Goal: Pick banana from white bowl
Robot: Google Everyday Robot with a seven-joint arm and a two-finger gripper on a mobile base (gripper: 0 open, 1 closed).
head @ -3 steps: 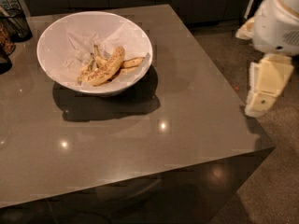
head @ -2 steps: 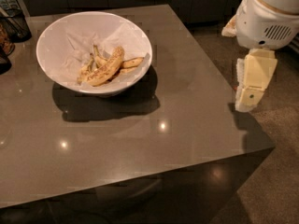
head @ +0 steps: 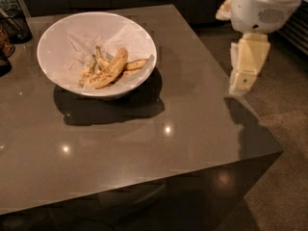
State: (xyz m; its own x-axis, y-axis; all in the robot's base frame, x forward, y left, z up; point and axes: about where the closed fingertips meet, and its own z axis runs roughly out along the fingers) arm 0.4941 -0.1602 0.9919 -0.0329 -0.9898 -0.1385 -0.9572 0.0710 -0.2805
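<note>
The white bowl (head: 57,37) stands at the back left of the grey table, lined with crumpled white paper. In it lies the banana (head: 111,70), plump, curved, yellow with brown speckles, among thinner bananas with greenish stems. My gripper (head: 243,81) hangs from the white arm at the right, above the table's right edge, well to the right of the bowl and apart from it. It holds nothing.
The grey table (head: 144,143) has its right edge and front corner near the gripper. A dark wire basket (head: 14,23) and dark objects stand at the far left. Brown floor lies to the right.
The arm and gripper have moved left and up, from beside the table to above its right edge. The bowl and bananas have not moved.
</note>
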